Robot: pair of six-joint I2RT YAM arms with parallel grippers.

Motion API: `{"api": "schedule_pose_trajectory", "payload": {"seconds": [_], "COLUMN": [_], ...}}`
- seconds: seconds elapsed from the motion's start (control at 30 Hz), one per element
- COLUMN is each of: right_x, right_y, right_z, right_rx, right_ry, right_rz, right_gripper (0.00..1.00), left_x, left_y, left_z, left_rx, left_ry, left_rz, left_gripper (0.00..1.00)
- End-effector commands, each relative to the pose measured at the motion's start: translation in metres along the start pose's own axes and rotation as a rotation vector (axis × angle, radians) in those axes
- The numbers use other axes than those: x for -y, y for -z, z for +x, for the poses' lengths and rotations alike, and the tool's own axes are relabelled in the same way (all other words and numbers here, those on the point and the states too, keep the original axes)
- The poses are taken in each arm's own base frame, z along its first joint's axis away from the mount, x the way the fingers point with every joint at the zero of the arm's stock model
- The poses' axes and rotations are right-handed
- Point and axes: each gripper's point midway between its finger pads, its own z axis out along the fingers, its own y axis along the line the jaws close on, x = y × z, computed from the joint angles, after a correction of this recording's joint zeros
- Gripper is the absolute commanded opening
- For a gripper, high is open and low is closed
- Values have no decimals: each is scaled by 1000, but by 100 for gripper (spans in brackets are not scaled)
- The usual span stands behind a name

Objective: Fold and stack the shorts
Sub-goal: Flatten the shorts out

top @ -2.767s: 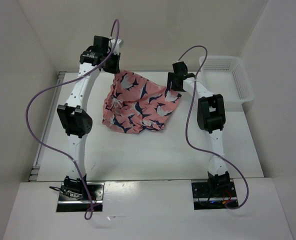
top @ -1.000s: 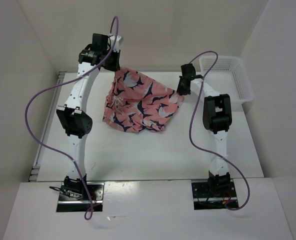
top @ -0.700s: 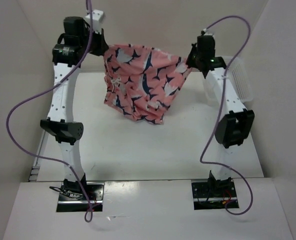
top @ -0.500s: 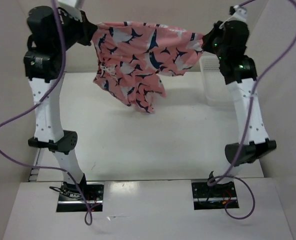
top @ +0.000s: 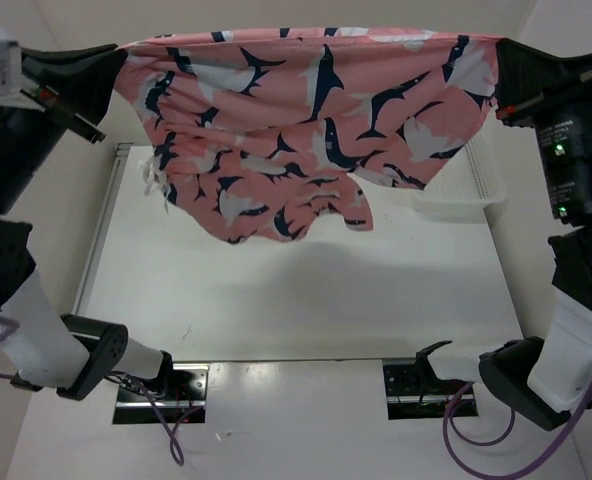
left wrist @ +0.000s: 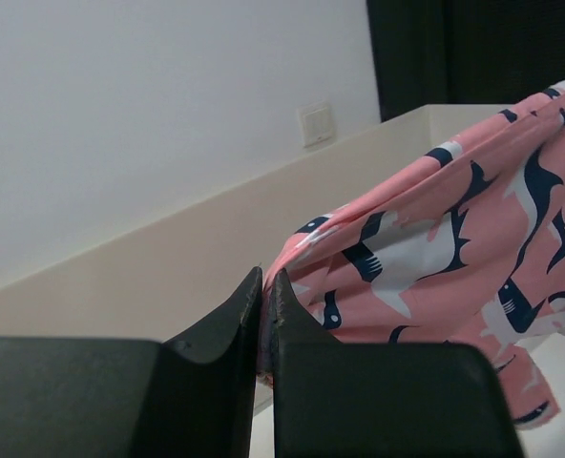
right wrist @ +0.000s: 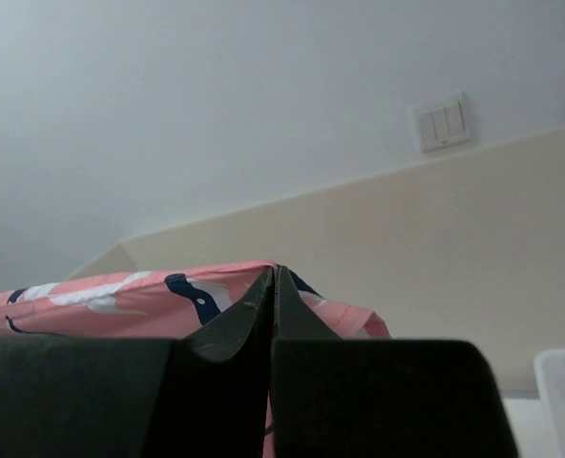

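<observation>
The salmon-pink shorts (top: pixel 306 120) with navy-and-white sharks hang high above the table, stretched flat between both arms. My left gripper (top: pixel 116 55) is shut on the shorts' left top corner, and my right gripper (top: pixel 498 60) is shut on the right top corner. In the left wrist view the pink cloth (left wrist: pixel 435 258) is pinched between the black fingers (left wrist: pixel 235 324). The right wrist view shows the cloth edge (right wrist: pixel 120 301) caught at the closed fingertips (right wrist: pixel 259 296). The lower hem dangles free, clear of the table.
A white mesh basket (top: pixel 466 190) stands at the back right of the white table (top: pixel 296 290), partly hidden behind the shorts and the right arm. Beige walls close in the table on three sides.
Both arms have risen steeply and spread apart, lifting the shorts from a crumpled heap on the table into a wide hanging sheet close to the camera.
</observation>
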Motion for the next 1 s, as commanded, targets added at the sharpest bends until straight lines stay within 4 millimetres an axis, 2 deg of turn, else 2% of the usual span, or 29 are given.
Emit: {"api": "schedule_pose_trajectory", "payload": {"seconds": [0.0, 0.03, 0.07, 0.17, 0.23, 0.3, 0.33, 0.37, 0.4, 0.43, 0.47, 0.5, 0.53, 0.6, 0.63, 0.67, 0.7, 0.77, 0.8, 0.83, 0.87, 0.9, 0.93, 0.97], "right_x": [26, 26, 27, 36, 42, 57, 65, 73, 77, 83, 83, 83, 87, 83, 89, 79, 83, 76, 69, 61, 55, 49, 32, 26], "right_y": [22, 22, 26, 24, 22, 15, 12, 5, 2, -4, -7, -11, -18, -26, -27, -27, -24, -19, -14, -1, 4, 11, 28, 36], "right_z": [-35, -35, -39, -26, -13, 9, 20, 44, 56, 78, 91, 105, 139, 186, 223, 238, 270, 302, 316, 345, 366, 380, 404, 423], "right_rx": [97, 97, 109, 77, 38, -7, -29, -79, -101, -144, -169, -195, -255, -356, -440, -478, -545, -612, -649, -716, -763, -795, -858, -893], "right_ry": [24, 24, 21, 34, 53, 90, 111, 134, 143, 160, 165, 145, 149, 116, 118, 90, 72, 41, 20, 10, 10, 18, 31, 47], "right_rz": [147, 147, 156, 197, 219, 287, 321, 346, 353, 365, 355, 345, 337, 279, 276, 213, 207, 157, 121, 93, 71, 62, 25, 18], "right_gripper": [0, 0, 0, 0, 0, 0, 0, 0, 0, 0, 0, 0, 0, 0, 0, 0, 0, 0, 9, 23, 44, 81, 90, 96], "left_x": [-10, -7, -8, -9, -9, -6, -5, -7, -5, -6, -4, -4, -1, 1, 1, 3, 4, 5, 5, 3, 4, 4, 4, 4], "left_y": [22, 29, 26, 22, 11, 6, 1, -4, -1, -5, -8, -10, -11, -18, -20, -24, -26, -31, -31, -30, -31, -31, -32, -32], "left_z": [-31, -35, -30, -11, 22, 50, 84, 106, 117, 138, 173, 190, 203, 236, 248, 259, 263, 277, 277, 278, 288, 288, 292, 292], "left_rx": [74, 81, 68, 14, -73, -141, -225, -269, -294, -335, -396, -425, -447, -509, -533, -553, -561, -586, -586, -588, -609, -609, -618, -618], "left_ry": [-45, -48, -43, -22, 17, 49, 80, 96, 105, 120, 143, 154, 165, 193, 203, 216, 224, 237, 237, 234, 243, 243, 246, 246], "left_rz": [-94, -95, -94, -90, -76, -58, -52, -57, -56, -52, -48, -45, -35, -15, -13, 5, 18, 29, 29, 19, 20, 20, 21, 21], "left_gripper": [0, 0, 0, 0, 0, 0, 0, 0, 0, 0, 0, 0, 0, 0, 0, 0, 0, 0, 0, 0, 0, 0, 0, 0]}}
